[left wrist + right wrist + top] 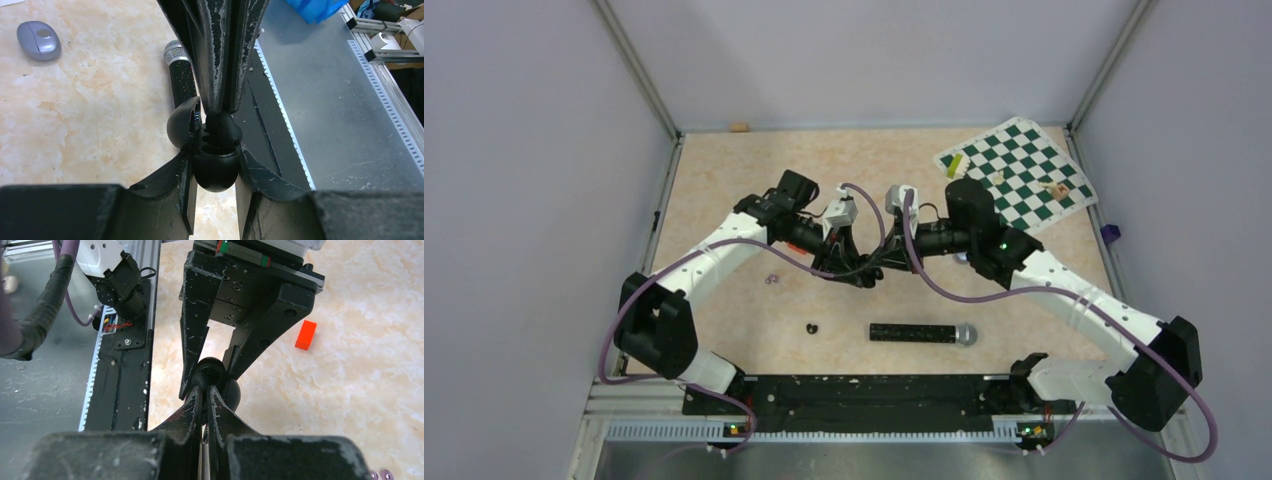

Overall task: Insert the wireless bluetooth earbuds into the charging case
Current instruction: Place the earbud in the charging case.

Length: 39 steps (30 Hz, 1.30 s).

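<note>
My left gripper (215, 161) is shut on the charging case (215, 176), a glossy black pod held above the table with its lid (181, 122) swung open. My right gripper (205, 391) comes in from the opposite side, shut on one black earbud (223, 129), which sits at the case's open sockets. In the top view the two grippers meet at mid-table, left (861, 276) and right (882, 268). The case (212, 371) also shows in the right wrist view between the left fingers. The second earbud (811, 327) lies on the table nearer the arm bases.
A long black microphone (922, 333) lies in front of the grippers. Tiny purple rings (771, 279) lie to the left. A grey-blue computer mouse and a red block (305, 334) lie on the table. A green chessboard (1016, 172) is at the back right.
</note>
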Motion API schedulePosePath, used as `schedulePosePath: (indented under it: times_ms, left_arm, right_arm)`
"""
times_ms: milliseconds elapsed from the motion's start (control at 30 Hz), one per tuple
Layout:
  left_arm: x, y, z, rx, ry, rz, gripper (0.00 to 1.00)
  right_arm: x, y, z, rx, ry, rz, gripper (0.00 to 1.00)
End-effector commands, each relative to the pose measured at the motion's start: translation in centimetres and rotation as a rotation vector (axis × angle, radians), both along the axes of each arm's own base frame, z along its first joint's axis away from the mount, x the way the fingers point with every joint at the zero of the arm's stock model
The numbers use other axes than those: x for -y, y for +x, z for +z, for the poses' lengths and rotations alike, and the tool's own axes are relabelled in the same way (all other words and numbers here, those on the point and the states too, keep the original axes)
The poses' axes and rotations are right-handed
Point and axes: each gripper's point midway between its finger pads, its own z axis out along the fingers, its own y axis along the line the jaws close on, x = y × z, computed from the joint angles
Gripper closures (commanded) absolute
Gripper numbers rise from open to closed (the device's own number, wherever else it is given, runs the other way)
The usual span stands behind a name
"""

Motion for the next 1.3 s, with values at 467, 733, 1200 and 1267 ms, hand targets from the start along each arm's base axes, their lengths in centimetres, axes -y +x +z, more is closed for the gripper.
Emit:
schedulePosePath:
  times_ms: [467,733,1200,1267]
  left_arm:
    - [0.3,-0.1,0.7,0.028,-0.035,-0.014,1.0]
    - [0.3,-0.1,0.8,0.031,-0.034,-0.012,1.0]
    - [0.2,-0.1,0.8,0.034,-0.033,-0.011,1.0]
    - [0.2,-0.1,0.9,0.036,-0.034,-0.01,1.0]
  right_arm:
    - [-1.2,1.0,-0.8,0.001,0.001,-0.031,0.99]
    - [-1.2,0.7,-0.8,-0.002,0.003,-0.013,0.99]
    - [-1.3,0.0,-1.5,-0.033,-0.019,0.037,0.99]
    - [-1.4,-0.3,-1.6,-0.043,-0.022,0.049,0.97]
